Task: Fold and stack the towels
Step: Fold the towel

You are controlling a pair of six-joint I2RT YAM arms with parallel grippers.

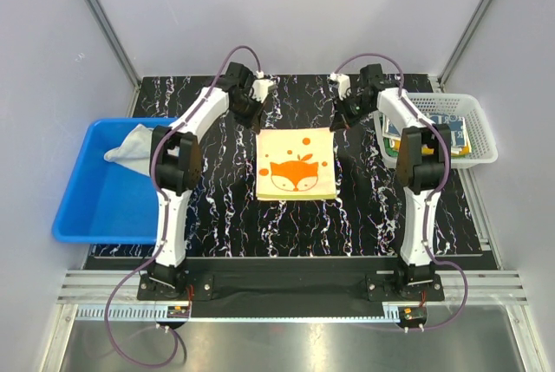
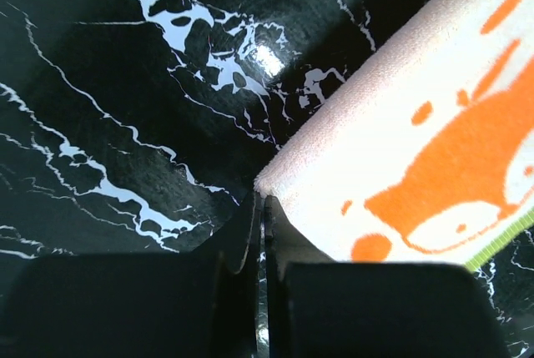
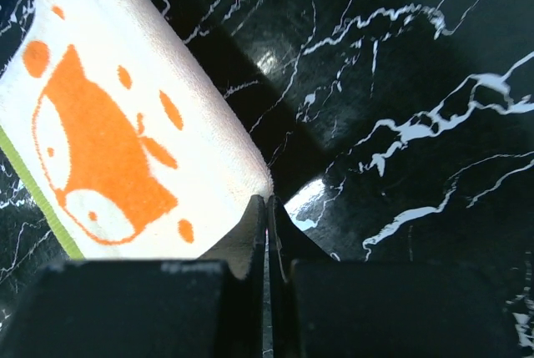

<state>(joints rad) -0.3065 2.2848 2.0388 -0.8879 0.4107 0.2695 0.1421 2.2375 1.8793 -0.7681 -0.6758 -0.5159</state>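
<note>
Presently, my left pincer and right pincer each pinch a far corner of the folded fox towel; another towel waits in the blue bin.

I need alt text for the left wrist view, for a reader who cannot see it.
The left gripper, closed, pinches a corner of the cream fox towel. The towel lies on a black marbled table.

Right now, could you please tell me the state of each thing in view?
fox towel: folded in half, far corners gripped.
left pincer: shut on the fox towel's far-left corner.
right pincer: shut on its far-right corner.
blue bin: holds one crumpled whitish towel.
white basket: holds folded towels.
</note>
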